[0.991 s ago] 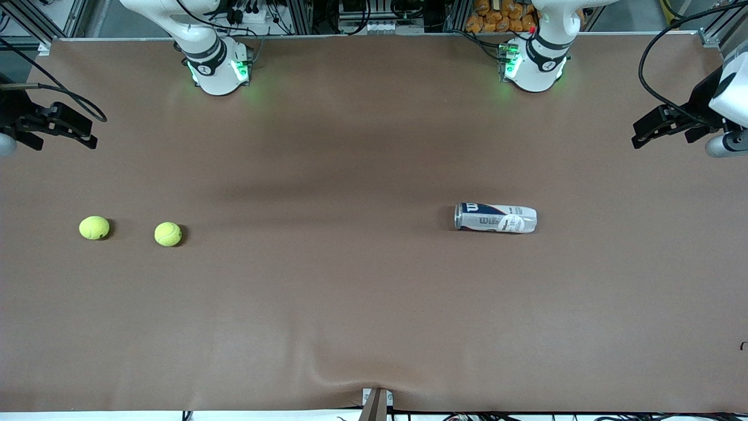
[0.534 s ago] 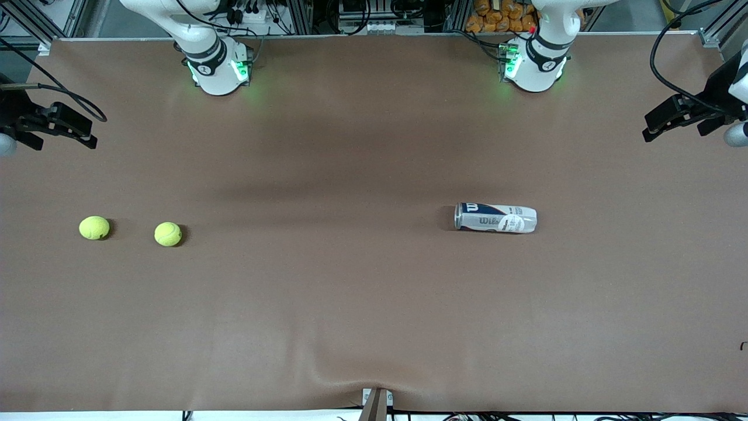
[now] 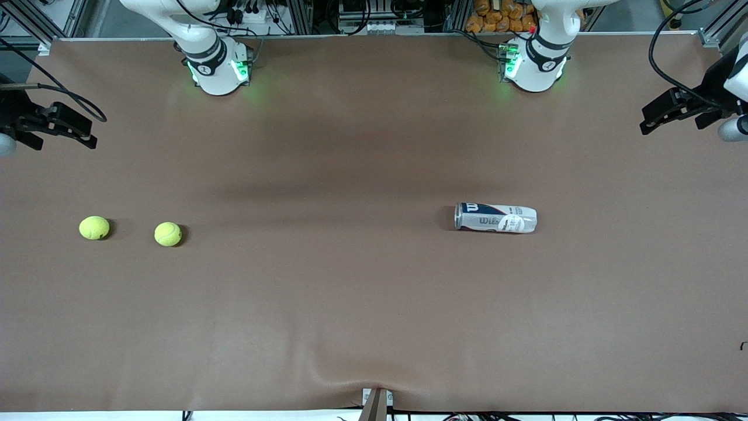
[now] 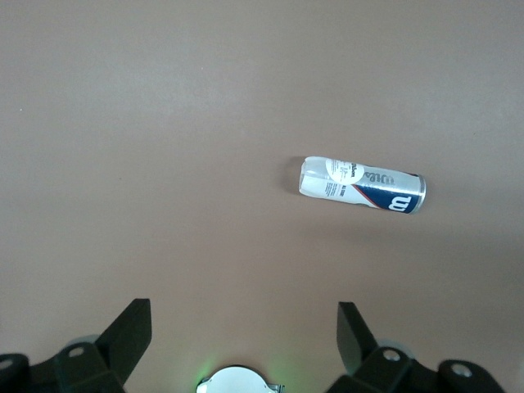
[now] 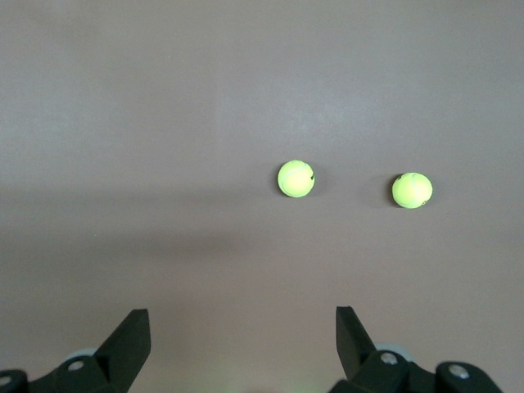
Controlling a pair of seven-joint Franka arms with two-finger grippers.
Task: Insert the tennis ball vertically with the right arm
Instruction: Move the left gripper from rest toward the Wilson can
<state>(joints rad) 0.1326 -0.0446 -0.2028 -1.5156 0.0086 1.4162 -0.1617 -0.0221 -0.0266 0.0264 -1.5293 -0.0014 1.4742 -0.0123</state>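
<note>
Two yellow-green tennis balls lie on the brown worktop (image 3: pixel 362 304) toward the right arm's end: one tennis ball (image 3: pixel 94 227) closest to that end, the second tennis ball (image 3: pixel 168 234) just beside it at its 3 o'clock in the front view, the two apart and not touching. A Wilson tennis ball can (image 3: pixel 495 217) lies on its side toward the left arm's end, well apart from both balls, its dark blue end pointing toward them. The right pincer (image 3: pixel 70 126) hangs above the worktop's edge at the right arm's end, at about 11 o'clock from the balls, fingers spread wide and holding nothing. The left pincer (image 3: pixel 660 114) hangs over the worktop's edge at the left arm's end, at about 2 o'clock from the can, likewise spread wide and empty
</note>
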